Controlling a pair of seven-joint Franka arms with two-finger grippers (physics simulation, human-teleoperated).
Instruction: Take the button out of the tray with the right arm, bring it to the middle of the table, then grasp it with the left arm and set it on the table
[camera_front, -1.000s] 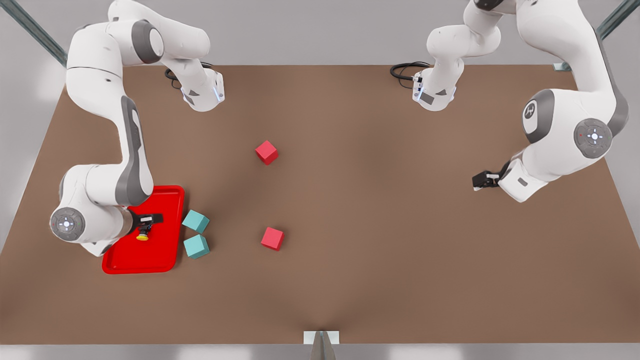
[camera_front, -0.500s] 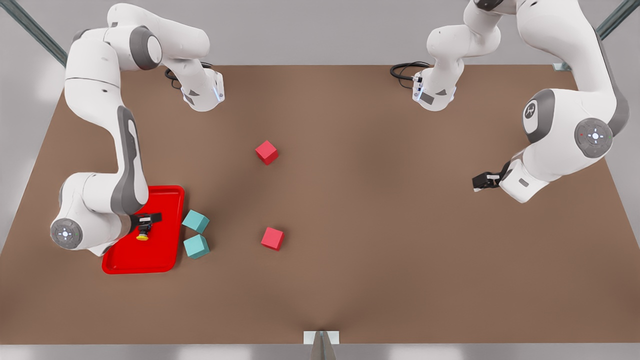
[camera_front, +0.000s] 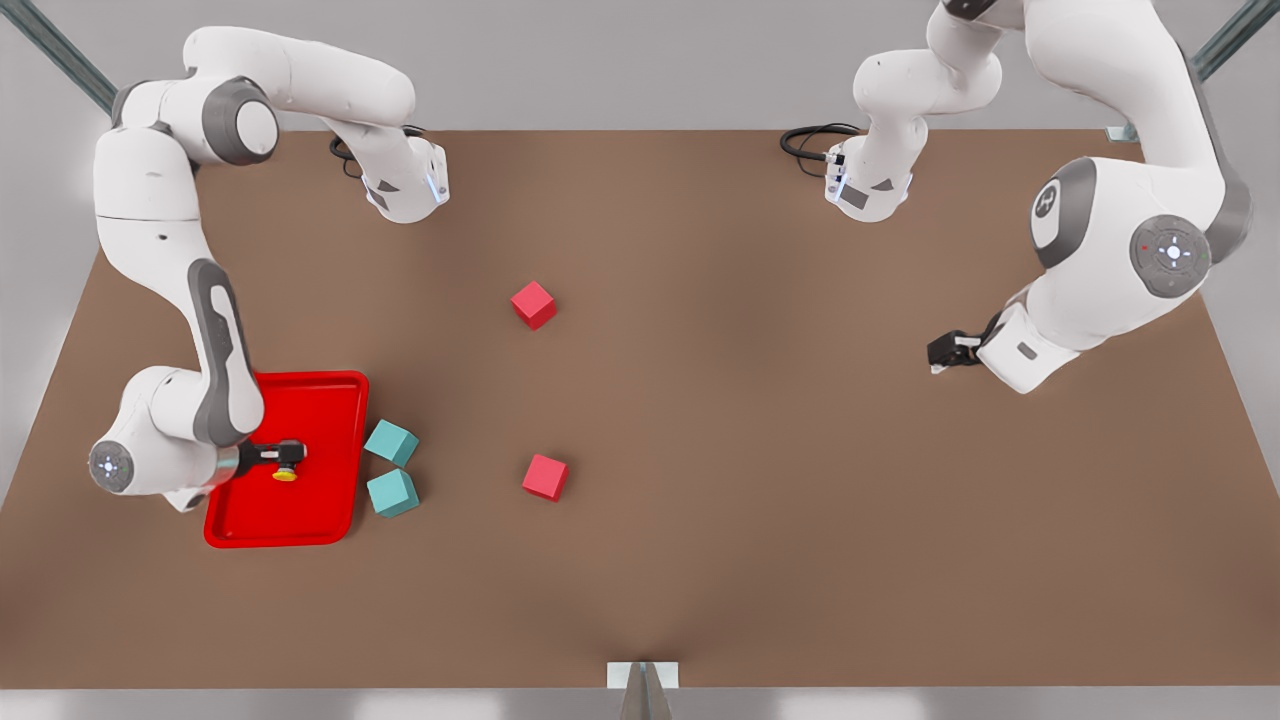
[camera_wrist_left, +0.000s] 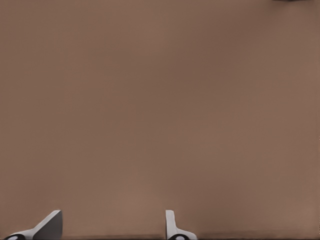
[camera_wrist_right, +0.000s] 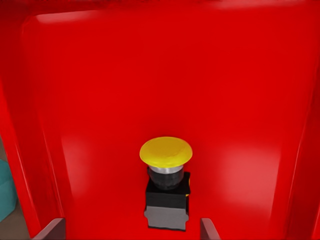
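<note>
The button, a yellow cap on a black base, lies on its side in the red tray at the front view's left. My right gripper hangs low over it, open. In the right wrist view the button sits between the two fingertips of the right gripper, on the tray floor; neither finger touches it. My left gripper waits at the front view's right, above the bare table. Its wrist view shows the left gripper open over plain brown table.
Two teal cubes lie just off the tray's side toward the table's middle; one teal cube's edge appears beyond the tray rim. Two red cubes sit near the table's middle.
The right arm's elbow has swung toward the front view's left, and its gripper has turned and come down around the button. The left gripper has drifted slightly toward the table's middle.
</note>
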